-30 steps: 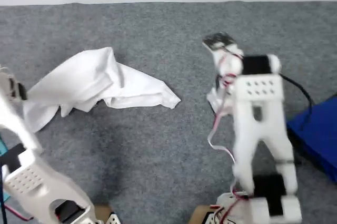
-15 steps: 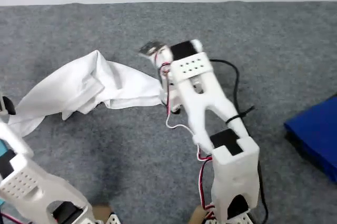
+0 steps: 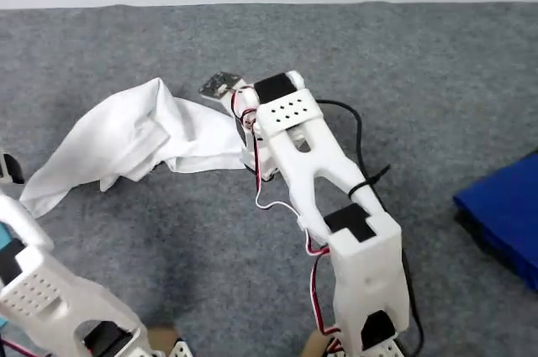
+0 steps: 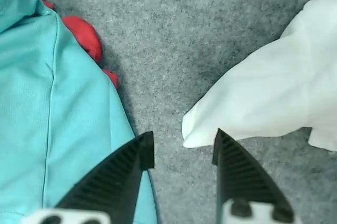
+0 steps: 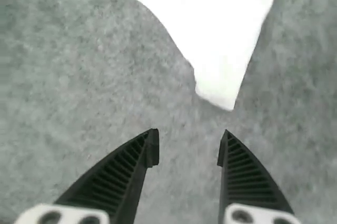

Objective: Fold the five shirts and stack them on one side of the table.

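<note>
- Shirt in hand, high view: a crumpled white cotton shirt (image 3: 134, 134) lies unfolded, left of centre on the grey felt-covered table (image 3: 420, 55). My right arm (image 3: 311, 164) hangs over its right-hand corner. My left arm (image 3: 42, 290) sits near its opposite end. A folded dark blue cloth (image 3: 504, 206) lies at the table's right edge, well apart.
- Left wrist view: my left gripper (image 4: 179, 139) is spread and empty, with the shirt's pointed end just ahead of the gap. A teal cotton garment (image 4: 52, 103) lies over a red cloth (image 4: 87, 37), close beside one jaw. Judgement: come down on white fabric only and keep that jaw off the teal.
- Right wrist view: my right gripper (image 5: 188, 139) is spread and empty, with the shirt's corner just beyond the tips. Judgement: advance until the corner sits between the jaws, go low to the felt, pinch both ends, then draw them apart to flatten the shirt before any fold.
</note>
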Robot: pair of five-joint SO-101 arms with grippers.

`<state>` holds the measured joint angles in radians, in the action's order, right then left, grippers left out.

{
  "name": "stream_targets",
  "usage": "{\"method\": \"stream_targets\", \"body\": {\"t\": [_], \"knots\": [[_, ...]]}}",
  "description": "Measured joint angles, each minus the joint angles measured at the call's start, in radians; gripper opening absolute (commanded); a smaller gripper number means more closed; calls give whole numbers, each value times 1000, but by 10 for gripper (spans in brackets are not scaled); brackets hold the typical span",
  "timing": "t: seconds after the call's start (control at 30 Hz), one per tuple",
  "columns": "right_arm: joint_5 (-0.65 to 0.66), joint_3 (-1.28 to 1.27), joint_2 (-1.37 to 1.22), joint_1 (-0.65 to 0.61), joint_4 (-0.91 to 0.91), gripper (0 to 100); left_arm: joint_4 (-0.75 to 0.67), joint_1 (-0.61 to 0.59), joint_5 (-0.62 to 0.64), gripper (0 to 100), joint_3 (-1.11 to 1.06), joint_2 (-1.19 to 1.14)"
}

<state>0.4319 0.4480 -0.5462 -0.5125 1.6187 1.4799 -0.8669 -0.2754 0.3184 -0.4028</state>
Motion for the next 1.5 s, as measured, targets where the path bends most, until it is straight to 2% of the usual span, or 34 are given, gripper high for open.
{"method": "stream_targets", "body": {"t": [0.47,0.7,0.77,0.9,1.27,1.5], "knots": [[20,0,-68,11,-206,199,0,0,0,184,0,0],[71,0,-144,51,-229,197,0,0,0,184,-17,0],[74,0,-152,49,-229,166,0,3,0,184,-41,0],[74,0,-152,51,-229,28,0,8,0,184,-49,0],[77,276,-152,83,-69,12,0,54,0,183,-55,0],[80,451,-152,95,84,12,15,100,0,125,-55,0]]}}
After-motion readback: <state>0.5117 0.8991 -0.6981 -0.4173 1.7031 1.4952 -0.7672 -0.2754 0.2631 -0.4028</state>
